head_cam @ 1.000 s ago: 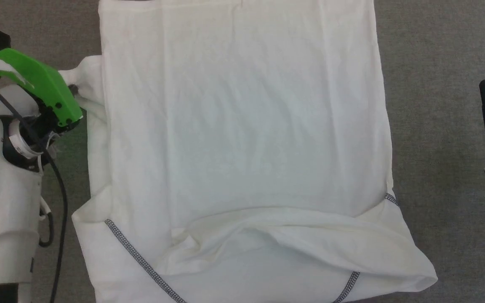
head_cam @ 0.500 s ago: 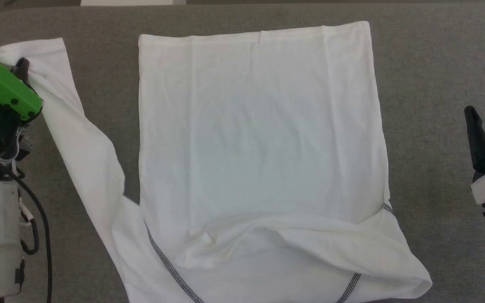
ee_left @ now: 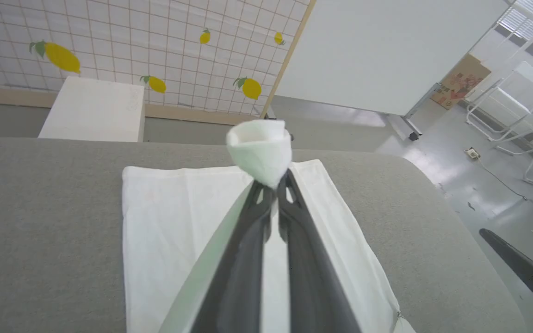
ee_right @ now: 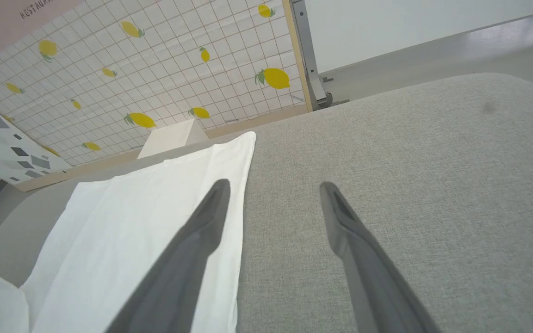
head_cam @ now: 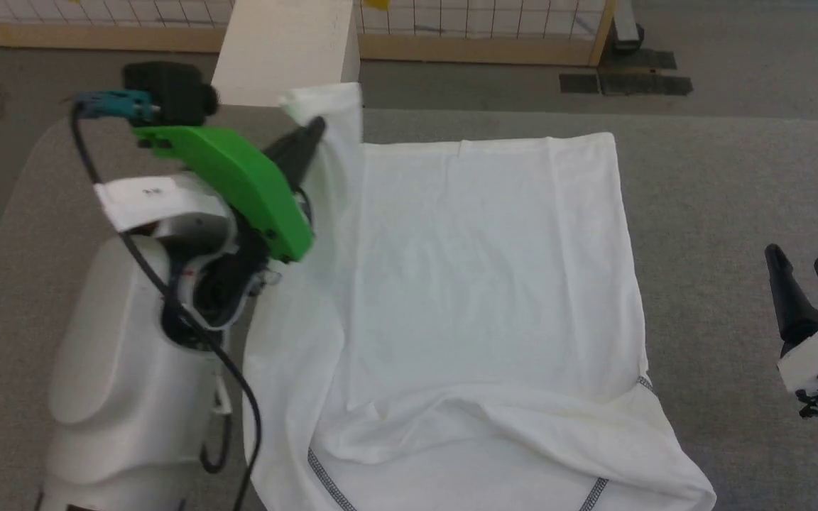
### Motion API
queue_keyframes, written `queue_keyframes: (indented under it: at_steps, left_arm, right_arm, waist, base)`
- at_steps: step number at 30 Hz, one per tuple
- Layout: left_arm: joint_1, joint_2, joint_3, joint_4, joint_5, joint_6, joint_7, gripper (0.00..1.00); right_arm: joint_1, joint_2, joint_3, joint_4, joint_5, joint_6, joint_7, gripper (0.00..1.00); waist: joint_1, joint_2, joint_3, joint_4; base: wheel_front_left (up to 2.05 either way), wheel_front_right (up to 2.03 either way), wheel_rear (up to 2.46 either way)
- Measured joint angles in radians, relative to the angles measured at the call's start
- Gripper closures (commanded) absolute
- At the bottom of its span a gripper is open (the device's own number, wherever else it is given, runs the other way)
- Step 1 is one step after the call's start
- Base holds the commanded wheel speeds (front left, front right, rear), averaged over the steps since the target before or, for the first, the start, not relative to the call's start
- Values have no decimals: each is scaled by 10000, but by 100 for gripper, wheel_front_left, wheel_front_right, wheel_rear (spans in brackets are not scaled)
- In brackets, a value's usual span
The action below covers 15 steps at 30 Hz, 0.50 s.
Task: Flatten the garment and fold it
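The garment [head_cam: 480, 284], a white T-shirt, lies spread on the grey table [head_cam: 721, 199]; its near part is rumpled, with dark zigzag seams [head_cam: 324, 477]. My left gripper [head_cam: 313, 131] is shut on the bunched end of a sleeve [head_cam: 327, 106], held up above the garment's far left corner. In the left wrist view its fingers [ee_left: 273, 182] pinch that white wad [ee_left: 261, 155] above the flat cloth [ee_left: 169, 222]. My right gripper [head_cam: 803, 273] stands open over bare table to the right of the garment; in its own view the gripper [ee_right: 273, 185] is beside the cloth's edge [ee_right: 146, 208].
A rigid white box [head_cam: 285, 50] stands just beyond the table's far edge, also the box [ee_left: 93, 108] in the left wrist view. Behind it runs a gridded fence [head_cam: 480, 18] with lemon pictures. Bare grey table lies right of the garment and at the far left corner.
The head camera has tilted up, so the whole picture has shifted. My left gripper has carried the sleeve from far out on the left up over the garment's far left corner.
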Motion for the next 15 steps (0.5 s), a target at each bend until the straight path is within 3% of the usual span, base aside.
queue_keyframes:
  at_steps: [8, 13, 15]
  left_arm:
    - [643, -1390, -2284, 161, -472, -857, 573, 100]
    - [1077, -1705, -3434, 903, -803, -986, 418, 100]
    - [1141, -1778, -4391, 1670, -1003, -970, 6, 100]
  right_arm:
    - [321, 71, -38, 236, -86, 0, 4, 0]
    - [336, 119, -31, 309, -92, 0, 12, 0]
    - [337, 138, 4, 366, -90, 0, 13, 0]
  waist:
    - [0, 0, -722, 23]
    - [0, 0, -830, -207]
    - [0, 0, -763, -464]
  base:
    - [0, 0, 0]
    - [0, 0, 0]
    - [0, 0, 0]
